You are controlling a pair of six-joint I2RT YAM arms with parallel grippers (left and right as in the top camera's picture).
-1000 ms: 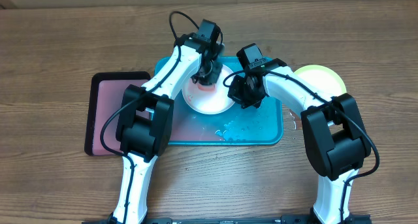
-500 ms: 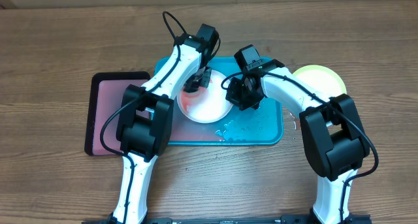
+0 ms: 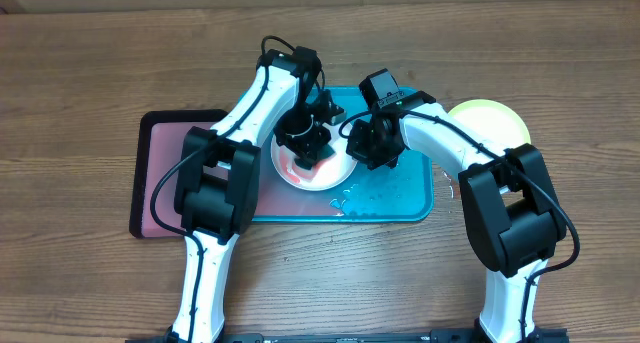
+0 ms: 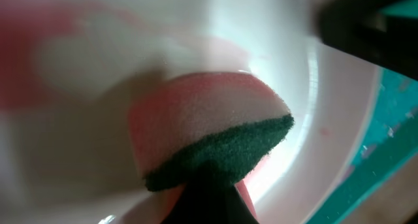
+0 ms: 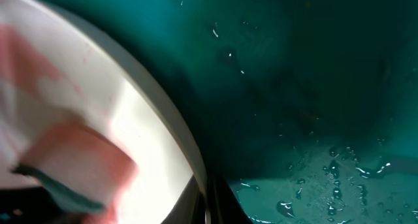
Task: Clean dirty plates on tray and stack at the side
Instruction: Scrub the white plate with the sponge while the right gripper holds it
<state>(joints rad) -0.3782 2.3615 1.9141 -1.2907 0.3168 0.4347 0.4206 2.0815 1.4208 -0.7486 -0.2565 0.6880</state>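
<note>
Wet tray (image 3: 400, 198), sponge (image 4: 209, 113) on plate (image 3: 335, 173).
Left jaws clamp sponge, pressed onto red-smeared white plate beneath them; right jaws at plate's rim, shut.

Both arms bend inward — left hand (image 3: 305, 141) clamped, right hand (image 3: 362, 143) close beside it.

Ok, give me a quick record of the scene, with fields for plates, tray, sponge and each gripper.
white plate: on the turquoise tray, with red smears
lime green plate: on the table, right of the tray
sponge: pink, green-backed, on the white plate
left gripper: shut on the sponge
right gripper: at the white plate's rim, shut
</note>
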